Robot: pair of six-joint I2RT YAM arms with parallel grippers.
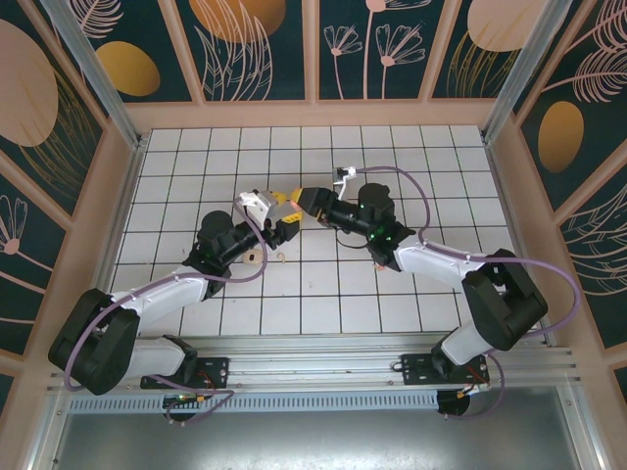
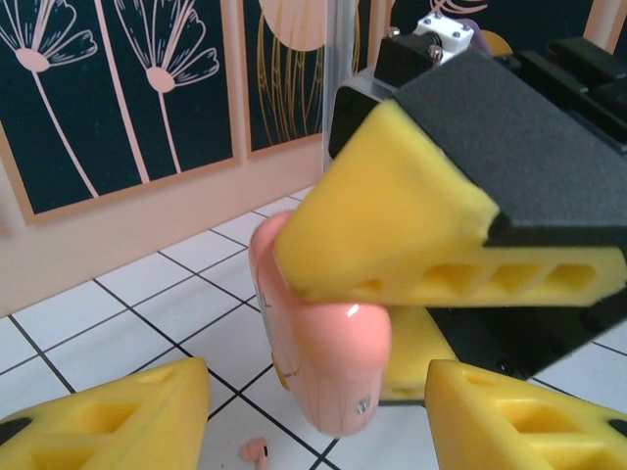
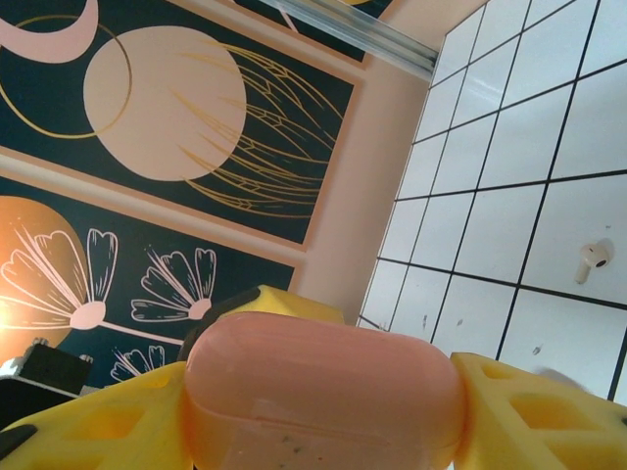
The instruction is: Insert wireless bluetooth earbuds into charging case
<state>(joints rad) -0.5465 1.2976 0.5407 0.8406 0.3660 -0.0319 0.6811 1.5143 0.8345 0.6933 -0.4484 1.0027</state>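
Note:
A salmon-pink charging case [image 3: 323,392] sits crosswise between my right gripper's [image 3: 323,416] yellow fingers, which are shut on it. In the left wrist view the same case [image 2: 333,372] hangs lid-down under a right finger [image 2: 392,215], above the tiles. My left gripper [image 2: 315,416] is open, its fingers standing wide on either side of the case without touching it. A salmon-pink earbud [image 2: 257,452] lies on the tile just below. A pale earbud [image 3: 591,260] lies on a tile farther off. From above, both grippers meet mid-table: left [image 1: 282,223], right [image 1: 302,202].
A pale rounded item [image 1: 257,260] and a small pale piece [image 1: 282,258] lie on the tiles beside the left arm. A small pink piece [image 1: 380,264] lies by the right forearm. Patterned walls [image 1: 313,49] enclose the tiled floor on three sides.

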